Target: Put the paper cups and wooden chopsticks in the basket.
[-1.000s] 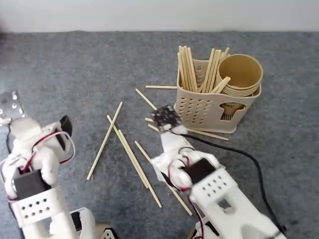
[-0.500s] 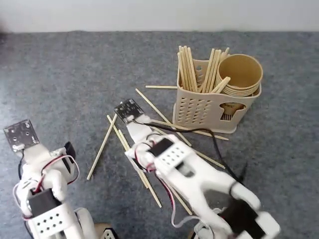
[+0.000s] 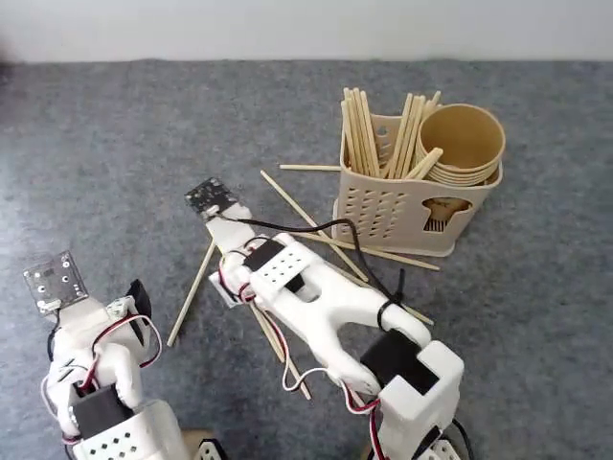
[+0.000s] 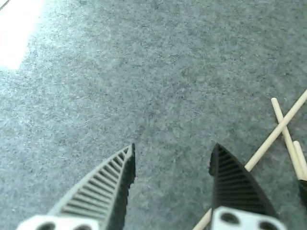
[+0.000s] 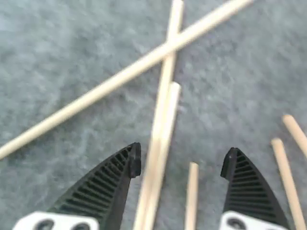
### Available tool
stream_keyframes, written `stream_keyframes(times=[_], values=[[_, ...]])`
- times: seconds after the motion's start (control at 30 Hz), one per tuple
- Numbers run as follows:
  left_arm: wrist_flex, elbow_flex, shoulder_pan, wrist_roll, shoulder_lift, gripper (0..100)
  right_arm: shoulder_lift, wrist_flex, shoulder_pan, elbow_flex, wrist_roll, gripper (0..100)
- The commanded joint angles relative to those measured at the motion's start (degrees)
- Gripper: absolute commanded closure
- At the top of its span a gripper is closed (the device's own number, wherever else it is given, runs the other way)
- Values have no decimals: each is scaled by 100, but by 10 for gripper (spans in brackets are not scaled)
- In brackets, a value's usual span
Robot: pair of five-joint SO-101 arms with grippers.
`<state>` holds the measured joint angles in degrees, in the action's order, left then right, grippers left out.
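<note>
Right gripper (image 5: 182, 160): wide open, empty, above a pair of loose chopsticks (image 5: 162, 139) lying side by side on the grey carpet (image 5: 57, 57); the pair sits between the jaws, nearer one. Left gripper (image 4: 173, 158): also spread, holding nothing, over carpet at the near-left, with crossed sticks just beside it. Basket (image 3: 383, 206) stands upright at the far right, with cups (image 3: 465, 144) stacked inside and a bundle of sticks (image 3: 359, 125) next to them.
</note>
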<state>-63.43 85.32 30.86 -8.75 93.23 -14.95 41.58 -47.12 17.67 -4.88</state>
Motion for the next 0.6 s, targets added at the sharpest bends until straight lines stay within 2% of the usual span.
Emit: stream_keyframes(times=[0.0,0.27,0.33,0.5,0.57], values=[[79,-4,18,26,220,757,-4,-154,-189,-352,62,715],[-44,13,18,35,290,757,-567,-541,-119,-369,79,719],[-44,13,18,35,290,757,-602,-418,-110,-501,79,768],[-44,13,18,35,290,757,-673,-75,-92,-826,79,998],[-44,13,18,35,290,757,-690,119,-66,-888,79,967]])
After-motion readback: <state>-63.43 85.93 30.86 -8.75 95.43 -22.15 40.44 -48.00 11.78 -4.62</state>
